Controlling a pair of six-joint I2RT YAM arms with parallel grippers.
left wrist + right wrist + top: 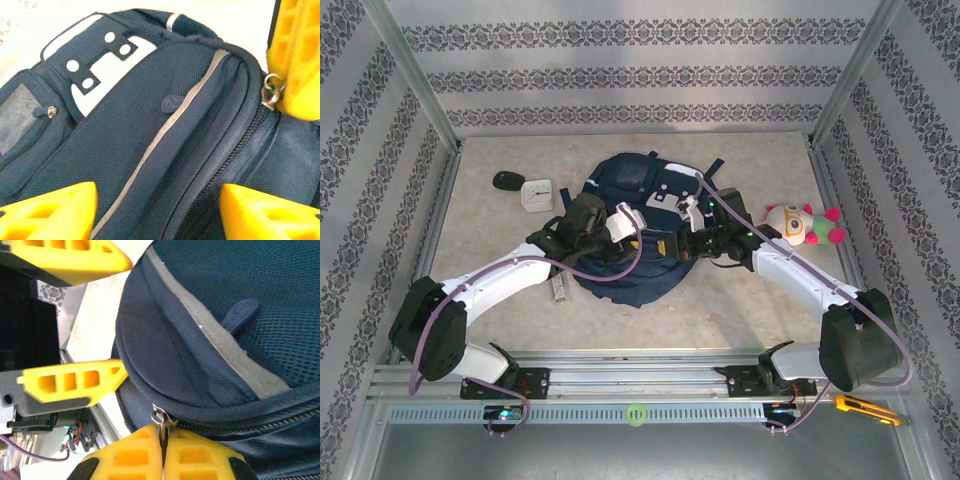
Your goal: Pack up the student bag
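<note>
Patterned walls enclose a pale desk (740, 300), and at its middle the bag (640, 235) is laid flat, front panel up, between the two arms. On its curved top edge the metal zip pull (160, 416) is pinched between the shut right jaws, and the teeth beside it appear closed. The left jaws are held wide apart just above the front panel, close to the grey trim stripe (165, 130), with no fabric gripped. Beyond the bag, a white clock (537, 193) and a dark object (507, 181) are found at the far left, and a plush toy (802, 225) lies to the right, all outside the bag. Trouble is judged likely if the pull is drawn while the bag is unheld: the whole bag could be dragged across the desk instead of the zip running. The small pull could also be lost from so thin a pinch, or the slider jammed on the curve if it is tugged off the line of the teeth.
</note>
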